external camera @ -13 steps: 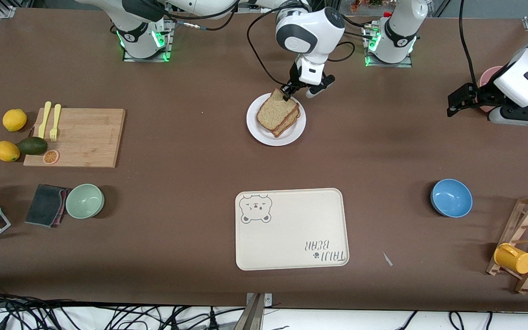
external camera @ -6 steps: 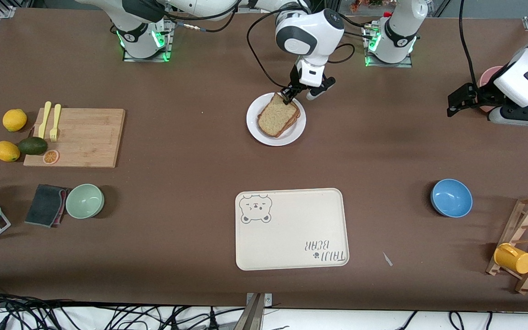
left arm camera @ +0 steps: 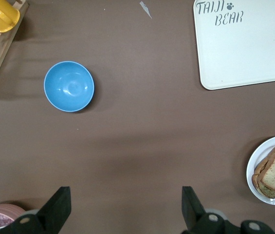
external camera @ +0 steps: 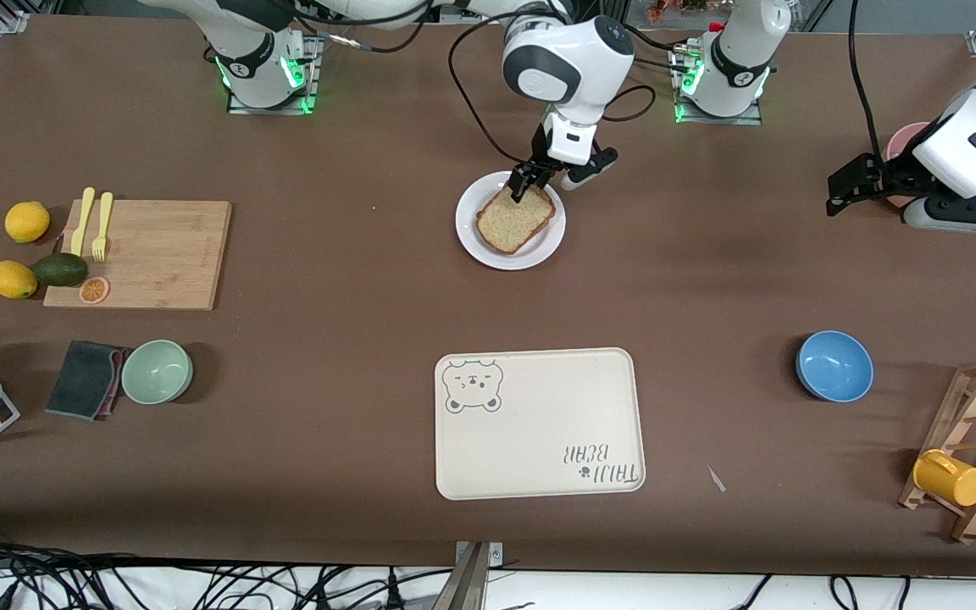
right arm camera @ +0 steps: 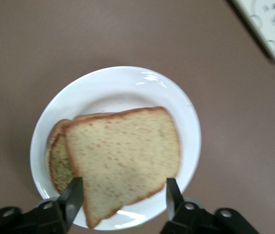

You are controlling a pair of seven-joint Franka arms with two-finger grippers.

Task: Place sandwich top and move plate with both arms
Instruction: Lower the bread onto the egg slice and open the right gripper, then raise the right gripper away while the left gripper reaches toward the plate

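Robot laboratory with a staged kitchen setup. Evidence: arm bases (external camera: pixel 263 63) bolted to a brown table (external camera: pixel 327 339) at frame top, loose cables (external camera: pixel 73 585) at bottom left, toy lemons (external camera: pixel 27 222) at left.

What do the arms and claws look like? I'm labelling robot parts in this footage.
Both arms are glossy white with dark grey joint bands. The right arm carries looping black cables to its wrist; the left arm has a black cable too. Each base glows green. The right claw and left claw are black, with two flat, squared fingers.
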